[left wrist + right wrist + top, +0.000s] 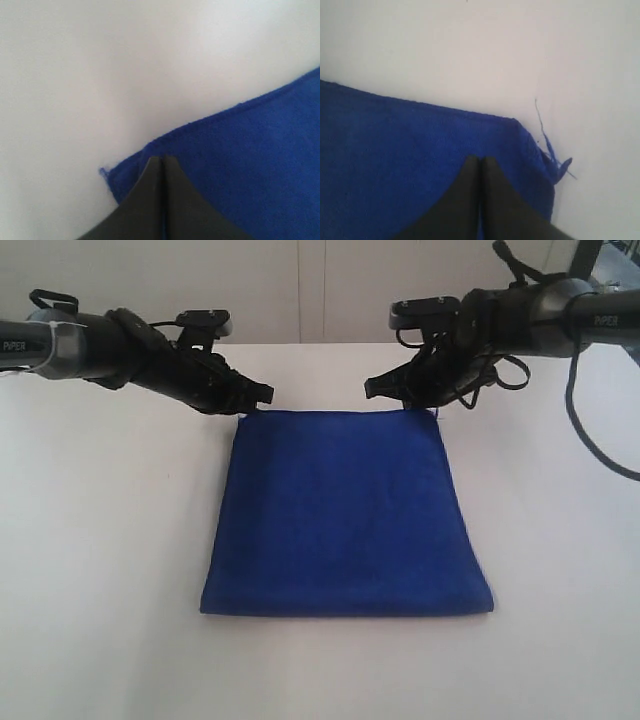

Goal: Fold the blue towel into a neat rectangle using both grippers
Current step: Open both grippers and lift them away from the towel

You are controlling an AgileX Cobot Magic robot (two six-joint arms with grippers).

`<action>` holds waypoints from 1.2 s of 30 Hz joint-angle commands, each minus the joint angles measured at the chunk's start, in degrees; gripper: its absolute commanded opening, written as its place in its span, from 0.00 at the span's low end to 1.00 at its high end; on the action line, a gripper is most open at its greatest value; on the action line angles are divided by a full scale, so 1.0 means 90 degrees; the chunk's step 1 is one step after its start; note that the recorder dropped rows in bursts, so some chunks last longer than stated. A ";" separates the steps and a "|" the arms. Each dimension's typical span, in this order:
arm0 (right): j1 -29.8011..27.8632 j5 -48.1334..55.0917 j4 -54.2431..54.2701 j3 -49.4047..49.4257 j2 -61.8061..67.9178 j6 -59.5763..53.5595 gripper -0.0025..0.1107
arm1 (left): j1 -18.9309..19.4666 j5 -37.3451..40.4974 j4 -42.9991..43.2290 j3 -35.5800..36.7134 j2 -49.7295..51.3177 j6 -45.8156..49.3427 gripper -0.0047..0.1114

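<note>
The blue towel [345,520] lies flat on the white table as a folded, nearly square pad. My left gripper [258,398] is at its far left corner and my right gripper [412,398] at its far right corner. In the left wrist view the left gripper [162,159] has its black fingers pressed together over the towel [260,160] corner, with a thin blue line between them. In the right wrist view the right gripper [480,159] is shut the same way on the towel [395,160], close to a loose thread tag [555,162].
The white table [100,570] spreads wide on both sides of the towel and in front of it. A pale wall [320,290] runs behind the far edge. Black cables [600,450] hang from the right arm.
</note>
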 commanded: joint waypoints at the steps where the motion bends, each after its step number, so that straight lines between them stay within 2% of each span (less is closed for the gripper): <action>1: -0.0049 -0.0401 -0.0285 -0.0014 0.0167 -0.0059 0.02 | 0.0008 -0.0271 -0.0134 -0.0021 0.0117 -0.0057 0.04; 9: -0.0049 -0.0572 -0.0705 -0.0014 0.0436 -0.0059 0.02 | 0.0008 -0.0327 -0.0134 -0.0048 -0.0022 -0.0057 0.04; 14: -0.0049 -0.0601 -0.0705 -0.0014 0.0436 -0.0059 0.02 | -0.0173 0.0135 -0.0193 -0.0064 -0.0042 -0.0016 0.04; 24: -0.0049 -0.0590 -0.0705 -0.0014 0.0436 -0.0059 0.02 | -0.0157 -0.0569 -0.0135 -0.0064 0.0321 -0.0022 0.04; 32: -0.0049 -0.0578 -0.0705 -0.0014 0.0436 -0.0059 0.02 | 0.0007 -0.0643 -0.0135 -0.0064 0.0321 -0.0037 0.04; 36: -0.0049 -0.0531 -0.0705 -0.0014 0.0436 -0.0059 0.02 | 0.0025 -0.0700 0.0178 -0.0064 0.0321 -0.0037 0.04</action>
